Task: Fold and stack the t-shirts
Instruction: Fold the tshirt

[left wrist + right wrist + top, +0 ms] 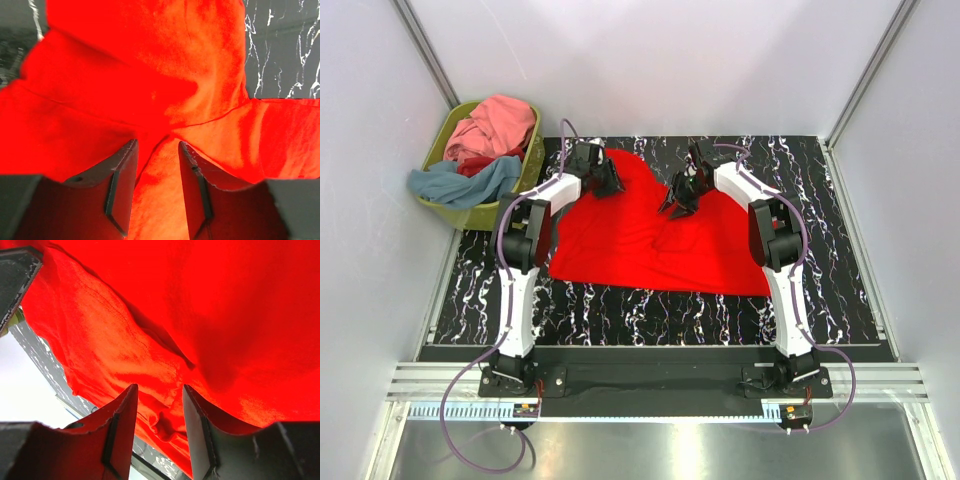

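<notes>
A bright red t-shirt (640, 245) lies spread on the black marbled mat (620, 302), its far edge dipping between two lobes. My left gripper (609, 184) rests on the far left lobe. In the left wrist view its jaws stand apart, left gripper (157, 143) straddling a raised ridge of red t-shirt (150, 65). My right gripper (676, 205) sits on the far right lobe. In the right wrist view its jaws stand apart over a small wrinkle, right gripper (159, 386) on the red t-shirt (225, 315). More t-shirts, pink (502, 122) and grey-blue (455, 182), fill the basket.
The olive-green basket (447, 210) stands off the mat's far left corner, close to the left arm. White walls enclose the cell on three sides. Bare mat (830, 260) shows to the right of the shirt and along the near edge.
</notes>
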Controlling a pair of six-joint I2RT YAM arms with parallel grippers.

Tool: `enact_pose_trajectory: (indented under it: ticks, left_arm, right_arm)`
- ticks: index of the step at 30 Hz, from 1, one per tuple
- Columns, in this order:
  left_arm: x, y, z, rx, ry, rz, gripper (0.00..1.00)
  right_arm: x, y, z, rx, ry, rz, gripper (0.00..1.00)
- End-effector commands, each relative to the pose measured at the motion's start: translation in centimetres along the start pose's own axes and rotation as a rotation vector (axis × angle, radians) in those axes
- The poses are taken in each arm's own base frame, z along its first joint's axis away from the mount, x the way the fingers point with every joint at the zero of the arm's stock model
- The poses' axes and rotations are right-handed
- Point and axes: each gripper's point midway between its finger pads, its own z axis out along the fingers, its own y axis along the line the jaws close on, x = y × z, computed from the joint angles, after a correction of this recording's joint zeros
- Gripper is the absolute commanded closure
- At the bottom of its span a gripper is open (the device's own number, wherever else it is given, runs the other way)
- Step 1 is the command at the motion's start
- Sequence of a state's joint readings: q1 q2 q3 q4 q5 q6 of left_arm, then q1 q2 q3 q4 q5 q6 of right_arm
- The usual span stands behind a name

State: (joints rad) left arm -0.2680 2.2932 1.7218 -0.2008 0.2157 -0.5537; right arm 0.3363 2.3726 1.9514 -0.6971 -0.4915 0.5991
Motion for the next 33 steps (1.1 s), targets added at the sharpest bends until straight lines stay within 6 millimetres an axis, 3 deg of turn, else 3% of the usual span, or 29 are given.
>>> enact_pose_trajectory:
  ticks: [1,8,11,14,17,21,22,24,25,28,31,33]
  left_arm:
    - [-3.3,-1.1,-2.4,-0.026,-0.085,0.073,0.57]
    - [-3.7,-4.0,-3.0,0.093,-0.079,0.102,0.62]
    - [-4.5,-4.1,-3.2,0.096,-0.097,0.099,0.62]
    - [-5.4,-4.0,-3.6,0.108,-0.111,0.101,0.54]
    - [-5.7,-2.8,-3.7,0.085,-0.100,0.058,0.55]
    - [-4.9,-0.1,-3.1,0.041,-0.047,-0.026,0.57]
    - [-4.3,0.7,-2.5,0.026,-0.028,-0.045,0.58]
    - [-4.0,2.2,-2.4,0.005,-0.002,-0.085,0.59]
    - [-3.6,3.1,-2.0,-0.011,0.014,-0.099,0.59]
    - [-3.2,4.9,-1.7,-0.039,0.038,-0.123,0.59]
    - [-3.3,5.8,-1.8,-0.050,0.042,-0.128,0.60]
    - [-3.4,6.1,-2.1,-0.056,0.039,-0.110,0.59]
  right_arm:
    - [-0.6,0.4,-0.4,-0.034,-0.010,-0.007,0.51]
    - [-0.7,0.5,-1.2,-0.035,-0.023,-0.004,0.51]
    - [-1.2,0.1,-1.9,-0.025,-0.043,0.007,0.51]
    - [-2.3,-1.0,-3.0,-0.015,-0.072,0.032,0.50]
    - [-3.2,-2.4,-4.3,0.004,-0.102,0.058,0.48]
    - [-4.3,-5.0,-7.1,0.043,-0.160,0.075,0.44]
    - [-4.7,-6.6,-7.7,0.060,-0.169,0.101,0.44]
    - [-5.0,-8.0,-8.9,0.086,-0.191,0.093,0.43]
    - [-5.2,-9.9,-9.4,0.108,-0.198,0.125,0.43]
    - [-5.0,-12.6,-10.1,0.147,-0.201,0.163,0.43]
    - [-5.0,-14.7,-10.4,0.179,-0.203,0.182,0.43]
    - [-5.5,-17.1,-11.4,0.210,-0.224,0.211,0.42]
